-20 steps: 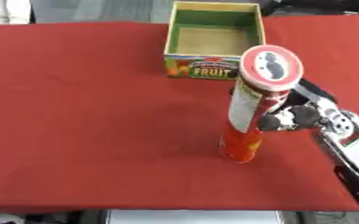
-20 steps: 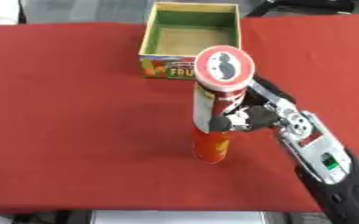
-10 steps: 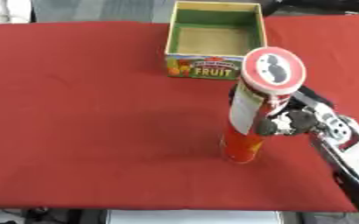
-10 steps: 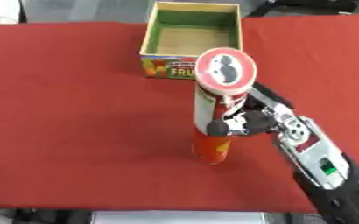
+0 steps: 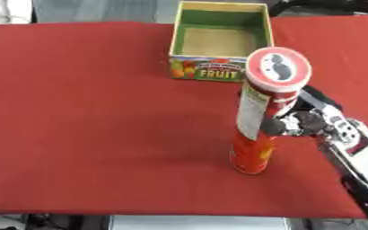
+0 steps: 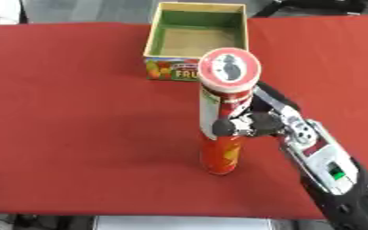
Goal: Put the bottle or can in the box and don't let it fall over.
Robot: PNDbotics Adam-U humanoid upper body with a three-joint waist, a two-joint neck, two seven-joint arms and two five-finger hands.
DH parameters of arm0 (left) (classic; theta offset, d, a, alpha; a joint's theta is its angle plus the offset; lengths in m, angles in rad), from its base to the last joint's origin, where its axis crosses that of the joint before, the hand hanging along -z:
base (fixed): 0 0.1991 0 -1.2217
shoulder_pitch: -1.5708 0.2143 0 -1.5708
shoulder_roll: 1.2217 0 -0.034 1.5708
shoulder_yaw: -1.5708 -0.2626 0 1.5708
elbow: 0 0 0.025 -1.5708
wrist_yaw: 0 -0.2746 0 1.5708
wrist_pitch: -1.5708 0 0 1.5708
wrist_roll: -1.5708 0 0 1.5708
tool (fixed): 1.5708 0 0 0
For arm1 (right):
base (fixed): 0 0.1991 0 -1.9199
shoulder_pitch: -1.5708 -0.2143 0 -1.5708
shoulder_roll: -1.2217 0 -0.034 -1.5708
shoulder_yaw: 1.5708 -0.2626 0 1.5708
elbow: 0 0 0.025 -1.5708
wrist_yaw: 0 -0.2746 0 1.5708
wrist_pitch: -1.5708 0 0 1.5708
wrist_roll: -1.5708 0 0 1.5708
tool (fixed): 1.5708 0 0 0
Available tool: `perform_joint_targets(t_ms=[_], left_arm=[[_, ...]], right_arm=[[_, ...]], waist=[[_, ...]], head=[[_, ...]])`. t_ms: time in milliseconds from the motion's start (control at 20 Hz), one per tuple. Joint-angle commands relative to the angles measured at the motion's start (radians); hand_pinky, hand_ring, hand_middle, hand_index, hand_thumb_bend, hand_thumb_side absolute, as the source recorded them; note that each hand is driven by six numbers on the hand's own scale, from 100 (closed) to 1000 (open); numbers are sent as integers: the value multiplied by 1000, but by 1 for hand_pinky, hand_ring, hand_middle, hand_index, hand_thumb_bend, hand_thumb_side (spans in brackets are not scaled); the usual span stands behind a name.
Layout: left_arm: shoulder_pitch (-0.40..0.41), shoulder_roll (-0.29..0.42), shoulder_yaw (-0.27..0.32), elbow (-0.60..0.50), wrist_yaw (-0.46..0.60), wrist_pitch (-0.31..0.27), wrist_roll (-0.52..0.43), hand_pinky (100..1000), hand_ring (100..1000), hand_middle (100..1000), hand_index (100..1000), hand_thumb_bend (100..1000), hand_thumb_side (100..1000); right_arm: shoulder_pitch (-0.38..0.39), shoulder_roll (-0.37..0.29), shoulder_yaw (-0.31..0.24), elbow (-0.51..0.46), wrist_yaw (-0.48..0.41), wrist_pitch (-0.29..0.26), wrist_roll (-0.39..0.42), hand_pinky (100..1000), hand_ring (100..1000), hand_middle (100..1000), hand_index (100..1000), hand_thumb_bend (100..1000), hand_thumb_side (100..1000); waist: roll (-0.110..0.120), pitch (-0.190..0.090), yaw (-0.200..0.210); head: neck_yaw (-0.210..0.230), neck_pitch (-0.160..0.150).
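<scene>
A tall red can (image 5: pixel 258 128) with a red and white lid (image 5: pixel 278 69) stands upright on the red table (image 5: pixel 93 112), right of the middle. My right hand (image 5: pixel 297 124) comes in from the lower right and its fingers (image 6: pixel 234 126) are curled round the can's middle. Behind the can sits the open green box (image 5: pixel 220 41) with a fruit label on its front; its inside is bare. The left hand is not in sight.
The red cloth ends at the near edge (image 5: pixel 140 211) along the bottom. My right forearm (image 6: pixel 332 175) runs down to the lower right corner. Dark shapes lie beyond the far edge, behind the box.
My right hand's fingers are still round the can's middle. The can has stayed upright in nearly the same spot.
</scene>
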Motion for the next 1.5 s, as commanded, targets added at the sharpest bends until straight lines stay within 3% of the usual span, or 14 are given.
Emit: perform_joint_targets(t_ms=[50, 350, 800, 1500], left_arm=[[-7, 16, 5, -10, 0, -2, 0, 721, 808, 750, 786, 433, 767], [-6, 17, 5, -10, 0, -3, 0, 721, 808, 750, 786, 433, 766], [-5, 18, 5, -9, 1, -3, 0, 721, 807, 750, 787, 432, 767], [-1, 20, 6, -8, 0, -3, 1, 721, 806, 750, 786, 431, 768]], right_arm=[[-12, -13, -3, -25, -4, 2, -8, 689, 571, 410, 423, 1000, 541], [-13, -11, -3, -31, 4, 2, -16, 688, 561, 353, 385, 1000, 541], [-22, -13, -13, -49, -1, 2, -34, 687, 554, 344, 374, 1000, 541], [-156, -1, -54, -124, -23, 38, -138, 690, 547, 312, 352, 1000, 541]], waist=[[0, -8, 0], [0, -10, -2], [2, -12, -5], [2, -15, -8]], head=[[3, -7], [3, -8], [4, -7], [6, -8]])
